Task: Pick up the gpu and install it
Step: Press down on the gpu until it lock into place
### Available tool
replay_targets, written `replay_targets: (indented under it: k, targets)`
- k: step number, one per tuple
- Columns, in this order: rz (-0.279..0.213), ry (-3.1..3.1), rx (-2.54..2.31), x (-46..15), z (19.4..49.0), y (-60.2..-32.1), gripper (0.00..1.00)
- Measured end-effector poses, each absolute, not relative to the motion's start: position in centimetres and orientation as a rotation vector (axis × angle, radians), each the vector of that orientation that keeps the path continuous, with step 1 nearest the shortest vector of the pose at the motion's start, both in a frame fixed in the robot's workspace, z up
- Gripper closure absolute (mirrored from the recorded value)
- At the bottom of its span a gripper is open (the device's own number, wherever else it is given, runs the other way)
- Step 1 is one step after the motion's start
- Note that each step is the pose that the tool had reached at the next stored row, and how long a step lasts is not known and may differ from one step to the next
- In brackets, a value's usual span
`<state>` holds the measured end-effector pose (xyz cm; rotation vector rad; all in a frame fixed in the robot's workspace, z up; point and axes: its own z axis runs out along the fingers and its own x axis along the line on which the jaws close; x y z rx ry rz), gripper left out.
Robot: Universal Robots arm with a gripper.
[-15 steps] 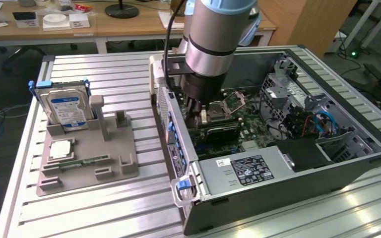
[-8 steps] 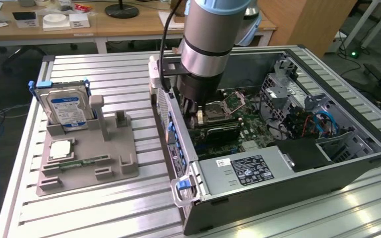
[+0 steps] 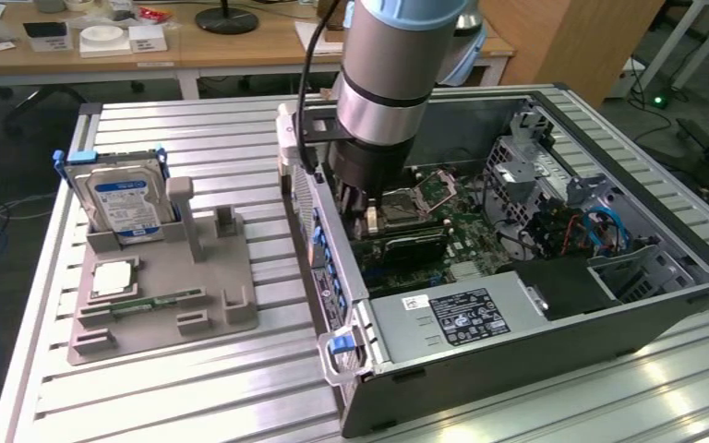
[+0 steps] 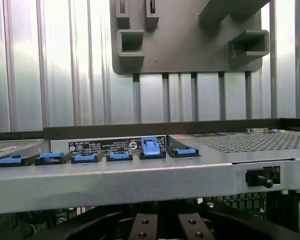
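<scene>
As the gpu (image 3: pixel 406 242) is judged light, stiff and fragile, its edges are favoured. The closure of the gripper (image 3: pixel 357 217) cannot be told.

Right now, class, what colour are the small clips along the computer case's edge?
Blue; the clips show best in the wrist view, on the grey case.

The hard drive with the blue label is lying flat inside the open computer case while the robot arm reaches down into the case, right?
Not quite. The hard drive stands upright in the grey holder on the table, at the exterior view's left, outside the computer case. The exterior view shows this. The rest holds: the robot arm does reach down into the open case.
</scene>
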<state>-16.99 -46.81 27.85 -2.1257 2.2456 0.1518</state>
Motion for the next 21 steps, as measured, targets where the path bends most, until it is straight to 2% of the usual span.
replay_targets:
  k: [12, 21]
  targets:
    - [0.157, 2.245, -2.131, -14.8, 27.2, -46.8, 0.89]
    - [0.228, 2.278, -2.157, -14.6, 28.1, -46.8, 0.89]
